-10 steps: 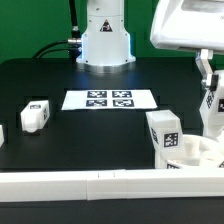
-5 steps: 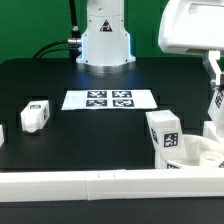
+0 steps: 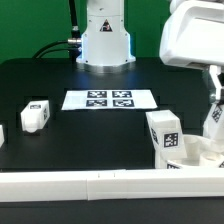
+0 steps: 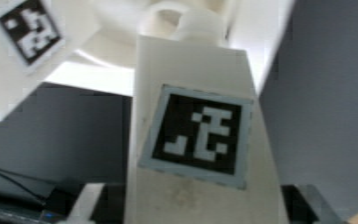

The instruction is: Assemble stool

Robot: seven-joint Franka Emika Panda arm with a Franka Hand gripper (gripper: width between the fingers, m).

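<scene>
The round white seat (image 3: 196, 153) lies at the front on the exterior view's right. One tagged leg (image 3: 163, 133) stands upright in it. My gripper (image 3: 213, 108) is shut on a second leg (image 3: 212, 126) and holds it tilted over the seat's far right side. I cannot tell whether this leg touches the seat. In the wrist view the held leg (image 4: 197, 130) fills the middle, and its tag faces the camera between my fingers (image 4: 92, 205). The seat (image 4: 91, 62) and the standing leg's tag (image 4: 34, 30) show behind it. A loose leg (image 3: 35, 115) lies on the exterior view's left.
The marker board (image 3: 110, 99) lies flat mid-table before the robot base (image 3: 105, 40). A long white rail (image 3: 100, 185) runs along the front edge. Another white part (image 3: 2, 133) shows at the far left edge.
My hand has moved down and slightly to the exterior view's right, lowering the held leg toward the seat. The other parts have not moved.
</scene>
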